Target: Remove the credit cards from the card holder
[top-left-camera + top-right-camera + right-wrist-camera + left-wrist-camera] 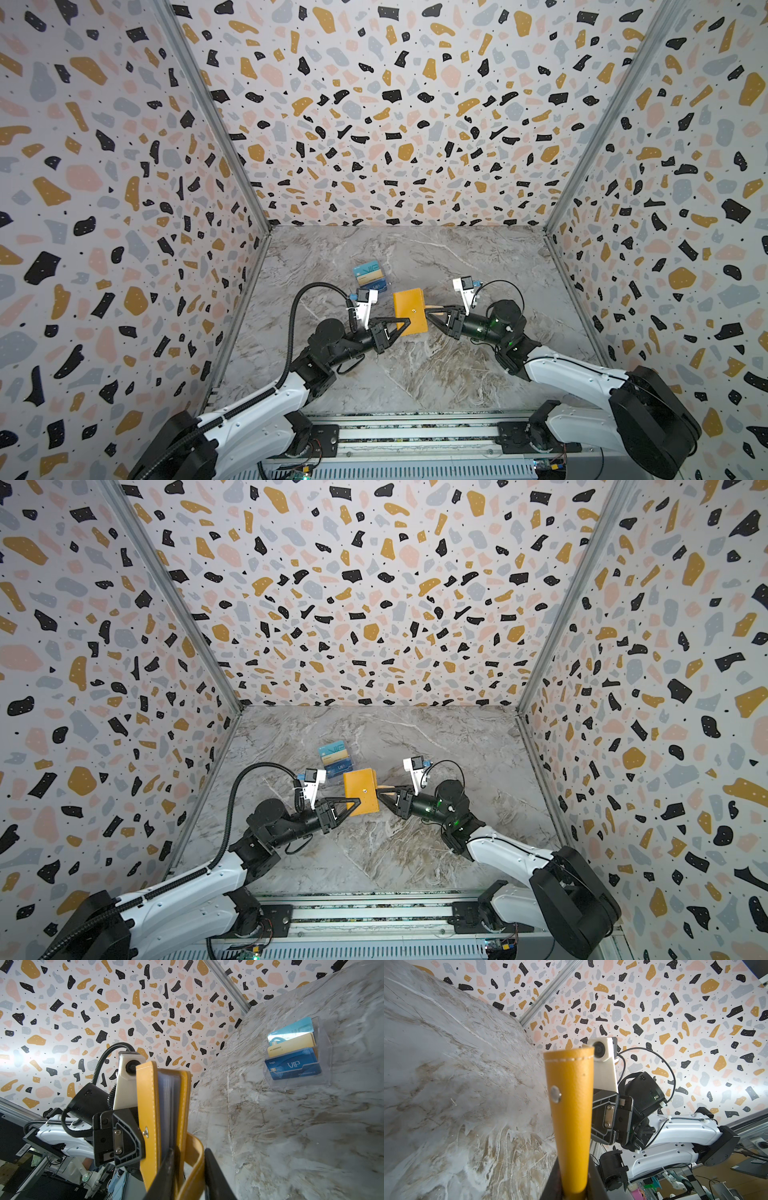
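Two hands meet at one card holder (409, 306), held between them over the middle of the table (415, 374). The left hand (405, 323) is clamped on the holder's folded spine edge at the near corner. The right hand (430, 312) faces the opening edge from the opposite side. The holder's long axis runs away from the robot toward the back wall, so the hands sit across its short width, both equally near.

In the right wrist view the right hand's jaws stand narrowly apart astride the snap tab (194, 1159). A sliver of table shows beside the strap, so I judge it not yet pinched. The tab hangs unsnapped and the covers gape a little, showing a stack of pale sleeves (168, 1105). No card shows in them from this angle. Pulling the tab away from the left hand should swing the cover open.

Counted, there is one holder and one clear tiered box (324, 1047) behind it, well apart from both hands. Three credit cards (370, 272) stand in the box: one teal card (295, 1028), one gold card (291, 1046) and one blue card (295, 1066).
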`<state>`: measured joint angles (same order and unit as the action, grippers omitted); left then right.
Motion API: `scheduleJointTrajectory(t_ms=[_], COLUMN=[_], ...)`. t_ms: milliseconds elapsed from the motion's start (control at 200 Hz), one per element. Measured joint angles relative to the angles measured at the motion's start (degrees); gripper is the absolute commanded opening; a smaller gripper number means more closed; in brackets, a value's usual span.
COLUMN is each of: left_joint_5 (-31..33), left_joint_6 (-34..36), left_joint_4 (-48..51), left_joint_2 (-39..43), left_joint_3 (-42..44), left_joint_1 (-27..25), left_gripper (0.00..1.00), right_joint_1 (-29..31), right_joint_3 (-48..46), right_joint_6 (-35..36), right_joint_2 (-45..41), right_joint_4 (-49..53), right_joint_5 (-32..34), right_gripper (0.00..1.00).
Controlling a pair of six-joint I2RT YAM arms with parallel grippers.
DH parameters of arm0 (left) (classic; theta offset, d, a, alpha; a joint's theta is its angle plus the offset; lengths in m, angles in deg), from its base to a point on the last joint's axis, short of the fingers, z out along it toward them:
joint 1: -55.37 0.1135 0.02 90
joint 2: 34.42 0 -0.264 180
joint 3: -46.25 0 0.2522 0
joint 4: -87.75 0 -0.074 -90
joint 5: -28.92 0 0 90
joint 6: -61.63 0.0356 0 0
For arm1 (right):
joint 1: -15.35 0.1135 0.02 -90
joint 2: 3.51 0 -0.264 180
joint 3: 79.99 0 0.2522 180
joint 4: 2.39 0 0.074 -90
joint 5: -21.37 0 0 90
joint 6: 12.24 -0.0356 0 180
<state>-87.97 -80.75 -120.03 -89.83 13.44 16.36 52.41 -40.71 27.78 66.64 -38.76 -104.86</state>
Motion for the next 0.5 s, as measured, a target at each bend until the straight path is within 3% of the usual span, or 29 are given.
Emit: scheduleJointTrajectory(t_ms=[140, 350, 496], left_joint_5=[-0.1, 1.0, 3.5], left_joint_6=[-0.3, 0.1, 2.8], left_joint_4=[-0.2, 0.8, 7.5], left_joint_2=[-0.3, 0.2, 1.8], left_joint_3=[0.1, 0.3, -0.4], left_joint_1=[0.0, 0.1, 0.1], left_gripper=[0.02, 0.30, 0.51], right_joint_1=[0.1, 0.3, 0.6], right_joint_3=[0.0, 0.0, 0.0], right_joint_6=[-0.7, -1.4, -0.9], right_joint_2=[0.9, 0.9, 0.7], right_joint_4=[-1.3, -2.0, 0.2], right_joint_5=[-0.6, -1.0, -0.7], right_gripper=[0.12, 0.04, 0.01])
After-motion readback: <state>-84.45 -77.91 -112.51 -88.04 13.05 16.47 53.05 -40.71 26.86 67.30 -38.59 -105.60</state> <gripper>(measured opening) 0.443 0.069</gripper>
